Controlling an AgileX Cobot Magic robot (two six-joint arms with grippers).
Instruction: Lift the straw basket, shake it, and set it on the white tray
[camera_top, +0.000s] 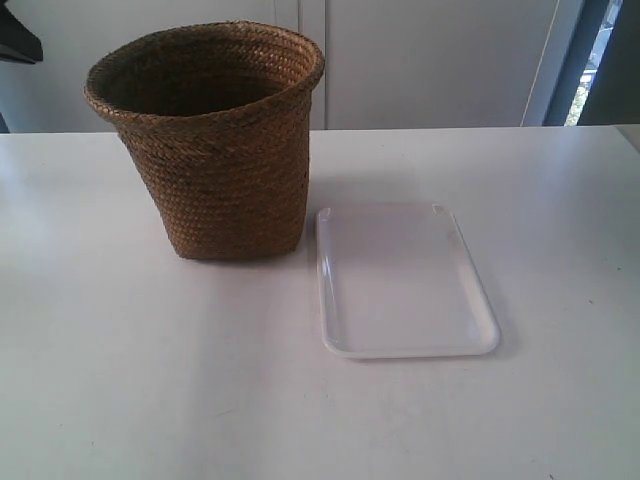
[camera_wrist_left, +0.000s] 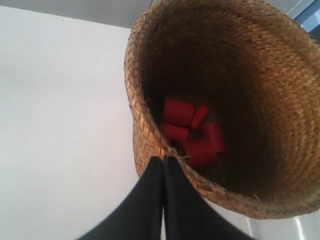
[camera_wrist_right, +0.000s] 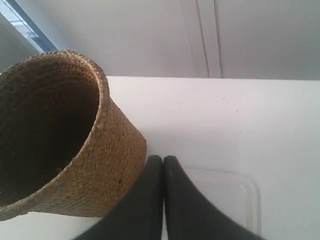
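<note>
Basket: the large brown bucket-shaped braided-straw basket (camera_top: 215, 150) is stood upright on the white tabletop (camera_top: 140, 380), not lifted.
Tray: the flat, glossy, rectangular white plastic tray (camera_top: 405, 285) is laid just beside the basket's base.
Contents: 5 red cylinders (camera_wrist_left: 192, 132) are seen on the basket's bottom.
Left gripper (camera_wrist_left: 163, 159): black fingers are pressed together, empty, near the basket's rim.
Right gripper (camera_wrist_right: 163, 158): fingers are pressed together, empty, beside the basket's wall.

Few red cylinders (camera_wrist_left: 192, 132) piled tog.; white surface (camera_top: 150, 400); pale wall panels (camera_top: 430, 60) behind w/ window (camera_top: 600, 55).
</note>
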